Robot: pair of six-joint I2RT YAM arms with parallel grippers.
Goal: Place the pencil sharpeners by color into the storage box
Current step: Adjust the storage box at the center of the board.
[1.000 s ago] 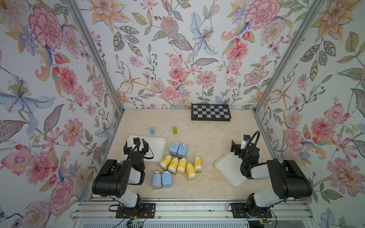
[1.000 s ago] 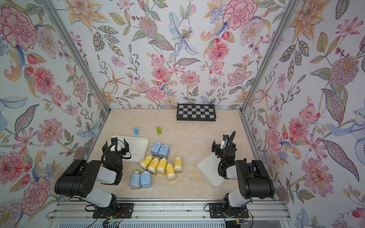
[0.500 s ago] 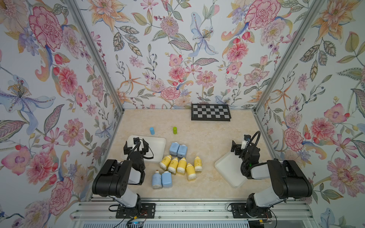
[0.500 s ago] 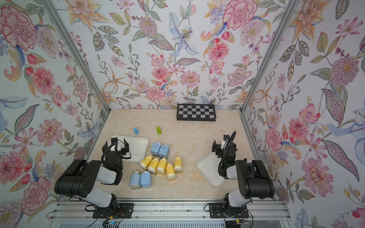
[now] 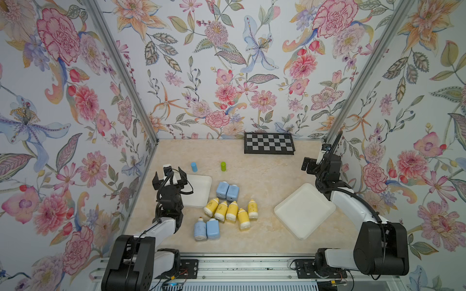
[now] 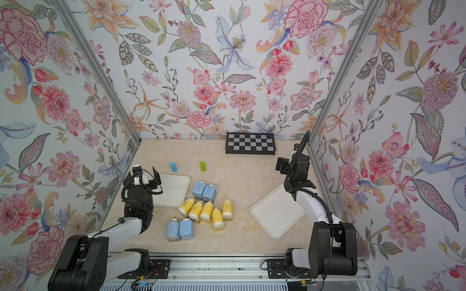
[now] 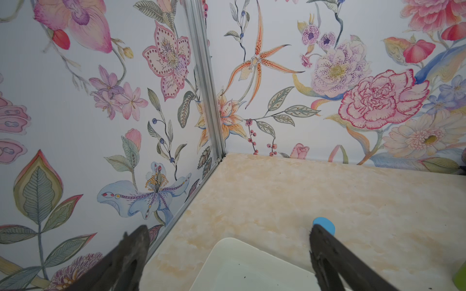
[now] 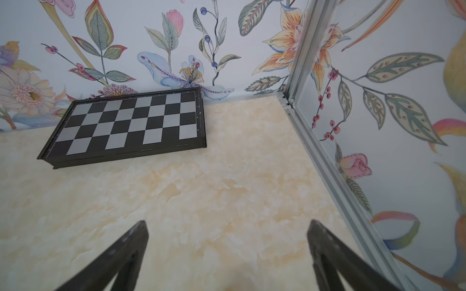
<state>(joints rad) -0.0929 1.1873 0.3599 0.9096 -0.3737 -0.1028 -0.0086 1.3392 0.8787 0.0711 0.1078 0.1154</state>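
1. The left pincer is hovering wide open and empty at the far-left corner of the left white tray.
2. The right pincer is hanging wide open and empty, beyond the right white tray.
3. The pencil sharpeners, five yellow and four blue, are lying clustered on the worktop between both trays.

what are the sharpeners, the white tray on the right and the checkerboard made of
Sharpeners: likely plastic, smooth, soft sheen, pastel colour with white parts. White tray: probably moulded plastic, matte, rounded corners. Checkerboard: black frame looks plastic; silvery squares look metallic, uncertain.
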